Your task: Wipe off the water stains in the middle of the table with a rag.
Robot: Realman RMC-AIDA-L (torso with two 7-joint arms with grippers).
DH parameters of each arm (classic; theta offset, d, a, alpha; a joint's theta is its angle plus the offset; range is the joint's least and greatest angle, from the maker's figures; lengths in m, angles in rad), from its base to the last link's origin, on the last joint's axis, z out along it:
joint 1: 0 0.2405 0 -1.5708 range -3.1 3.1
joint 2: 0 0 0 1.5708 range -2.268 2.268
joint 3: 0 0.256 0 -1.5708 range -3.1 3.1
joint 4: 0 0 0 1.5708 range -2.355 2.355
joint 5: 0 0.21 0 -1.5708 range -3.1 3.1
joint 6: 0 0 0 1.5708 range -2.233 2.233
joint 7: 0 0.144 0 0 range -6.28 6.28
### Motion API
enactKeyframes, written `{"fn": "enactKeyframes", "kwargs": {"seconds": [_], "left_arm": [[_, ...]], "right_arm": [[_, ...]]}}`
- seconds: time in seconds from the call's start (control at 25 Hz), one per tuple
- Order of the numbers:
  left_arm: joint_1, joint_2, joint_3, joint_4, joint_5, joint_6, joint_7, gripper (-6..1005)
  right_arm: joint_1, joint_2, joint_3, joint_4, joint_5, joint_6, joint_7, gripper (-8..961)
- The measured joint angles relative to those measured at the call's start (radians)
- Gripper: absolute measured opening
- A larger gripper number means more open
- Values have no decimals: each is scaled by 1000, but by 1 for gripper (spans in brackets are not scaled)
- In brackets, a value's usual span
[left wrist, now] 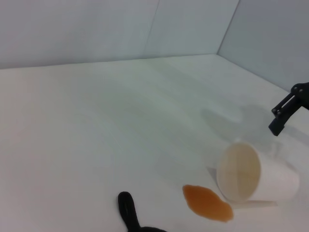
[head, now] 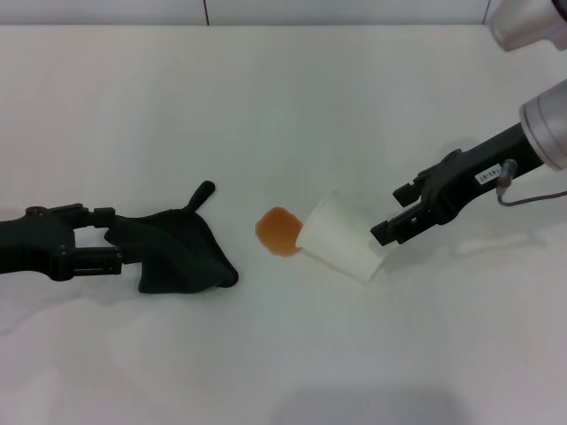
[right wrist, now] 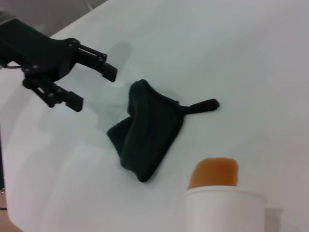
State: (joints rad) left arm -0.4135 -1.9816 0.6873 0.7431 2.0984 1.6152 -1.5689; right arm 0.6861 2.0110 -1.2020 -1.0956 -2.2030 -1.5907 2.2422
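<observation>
Orange water stains (head: 280, 231) beside tipped cup (head: 341, 237), cup's interior (left wrist: 238, 171) in left wrist view

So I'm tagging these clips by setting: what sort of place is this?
Probably a lab test bench, not a home: a bare white table with plain panel walls behind, holding only a staged spill, the orange water stains, a tipped paper cup and a rag.

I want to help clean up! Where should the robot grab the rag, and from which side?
Probably the bunched edge of the rag nearest the left pincer, coming in from the robot's left. That thick fold stands up off the table and already faces the open pincer, opposite the stain. The thin tail would leave the rag dangling.
</observation>
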Motion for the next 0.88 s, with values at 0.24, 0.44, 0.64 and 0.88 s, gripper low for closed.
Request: {"fn": "enactKeyframes", "kwargs": {"seconds": [0.24,0.44,0.64,0.88], "left_arm": [[0,0,0,-2,0,0,0,882],[0,0,1,-2,0,0,-1,881],[2,-2,1,-2,0,2,-1,880],[4,-2,0,-3,0,2,0,880]], "right_arm": [[1,2,-47,29,7,54,0,841],[2,9,-66,34,13,68,3,842],[1,11,-99,47,28,107,3,843],[2,9,-168,60,38,166,-7,844]]}}
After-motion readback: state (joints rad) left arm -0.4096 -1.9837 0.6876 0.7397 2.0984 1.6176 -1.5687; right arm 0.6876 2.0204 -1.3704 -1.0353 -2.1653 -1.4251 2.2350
